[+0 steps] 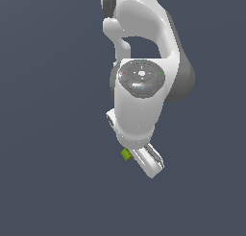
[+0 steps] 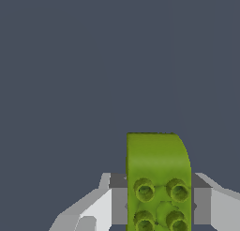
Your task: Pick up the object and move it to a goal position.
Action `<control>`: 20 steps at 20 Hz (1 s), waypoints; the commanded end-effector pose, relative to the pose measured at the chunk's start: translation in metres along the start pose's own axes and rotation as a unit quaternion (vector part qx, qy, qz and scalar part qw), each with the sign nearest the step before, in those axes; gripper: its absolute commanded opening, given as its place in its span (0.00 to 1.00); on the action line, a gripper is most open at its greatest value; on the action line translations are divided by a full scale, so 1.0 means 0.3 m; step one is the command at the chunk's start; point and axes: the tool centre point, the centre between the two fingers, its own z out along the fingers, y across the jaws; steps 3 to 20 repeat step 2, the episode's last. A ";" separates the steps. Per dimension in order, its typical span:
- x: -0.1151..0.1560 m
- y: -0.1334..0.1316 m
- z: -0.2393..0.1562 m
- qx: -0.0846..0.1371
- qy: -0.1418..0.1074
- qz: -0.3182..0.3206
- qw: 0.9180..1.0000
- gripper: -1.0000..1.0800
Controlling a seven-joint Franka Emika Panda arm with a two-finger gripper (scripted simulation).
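Claw clamped on block; much of it protrudes past the fingers — may slip if jolted.

you're looking at a flat, plain dark slate-blue surface; whether the lime-green block rests on it can't be told.

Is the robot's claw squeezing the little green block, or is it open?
Squeezing it. In the wrist view the green block sits between the gripper fingers, touching both sides.
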 end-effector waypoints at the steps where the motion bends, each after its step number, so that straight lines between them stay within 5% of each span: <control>1: 0.000 -0.004 -0.005 0.000 0.000 0.000 1.000 0.00; 20: 0.000 -0.004 -0.006 0.000 0.000 0.000 1.000 0.00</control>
